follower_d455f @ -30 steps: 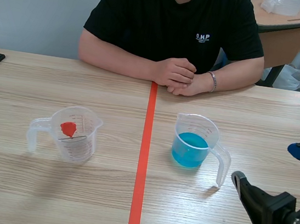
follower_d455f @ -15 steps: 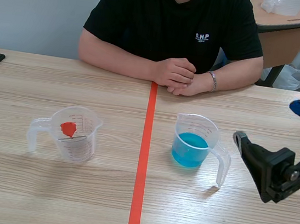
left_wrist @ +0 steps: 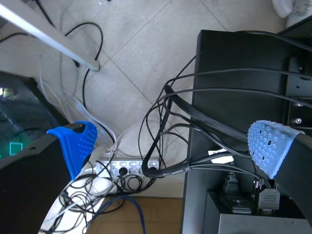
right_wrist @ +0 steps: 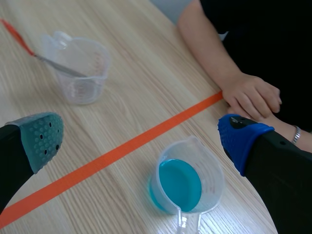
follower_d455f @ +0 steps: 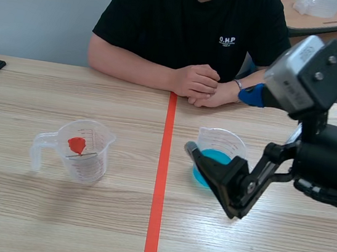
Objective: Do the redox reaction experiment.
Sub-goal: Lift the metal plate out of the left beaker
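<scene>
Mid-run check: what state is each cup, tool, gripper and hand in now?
Blue-liquid cup: upright, part-filled with blue liquid, ungripped.
Other cup: upright, no liquid visible, holding the tool.
Red-ended tool: leaning inside the other cup.
Right gripper: open, above the blue-liquid cup.
Left gripper: open, empty, off the table.
Person's hands: clasped, resting on the table.

A clear measuring cup partly filled with blue liquid and a second clear cup holding a leaning thin metal stick with a red end stand upright on the table, well apart, on opposite sides of the orange line.
</scene>
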You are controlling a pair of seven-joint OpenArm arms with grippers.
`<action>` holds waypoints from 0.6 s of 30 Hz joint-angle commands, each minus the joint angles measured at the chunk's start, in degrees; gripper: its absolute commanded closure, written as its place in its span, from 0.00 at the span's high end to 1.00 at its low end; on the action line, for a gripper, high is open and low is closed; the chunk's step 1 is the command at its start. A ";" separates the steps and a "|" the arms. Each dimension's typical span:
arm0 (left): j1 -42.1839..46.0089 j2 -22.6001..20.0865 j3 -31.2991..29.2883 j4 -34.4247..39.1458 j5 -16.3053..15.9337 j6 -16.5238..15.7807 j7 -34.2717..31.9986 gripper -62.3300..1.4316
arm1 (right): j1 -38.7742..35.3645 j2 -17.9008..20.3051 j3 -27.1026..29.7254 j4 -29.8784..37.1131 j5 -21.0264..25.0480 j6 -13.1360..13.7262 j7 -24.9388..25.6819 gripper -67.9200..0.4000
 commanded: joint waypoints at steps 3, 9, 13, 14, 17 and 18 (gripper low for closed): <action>0.28 -2.47 3.10 1.16 -0.35 -1.60 -2.45 1.00 | 3.50 0.39 -5.31 0.90 -1.62 0.02 0.66 1.00; -0.63 -4.15 5.29 1.11 -0.15 -1.90 -2.51 1.00 | 10.69 -0.61 -14.95 -1.86 -2.67 0.02 0.90 1.00; -1.07 -4.11 5.29 1.09 -0.13 -1.88 -2.34 1.00 | 15.08 -2.60 -19.65 -6.10 -5.35 0.04 2.56 1.00; -1.33 -4.11 5.29 1.07 -0.13 -1.88 -2.29 1.00 | 16.02 -3.28 -20.61 -7.32 -6.10 0.07 3.37 1.00; -2.56 -4.11 5.31 0.98 -0.11 -1.66 -1.16 1.00 | 18.78 -5.14 -23.30 -10.75 -8.61 0.48 6.10 1.00; -3.13 -4.11 5.31 0.94 -0.13 -1.68 -0.74 1.00 | 19.76 -5.73 -24.30 -11.98 -9.18 0.48 7.02 1.00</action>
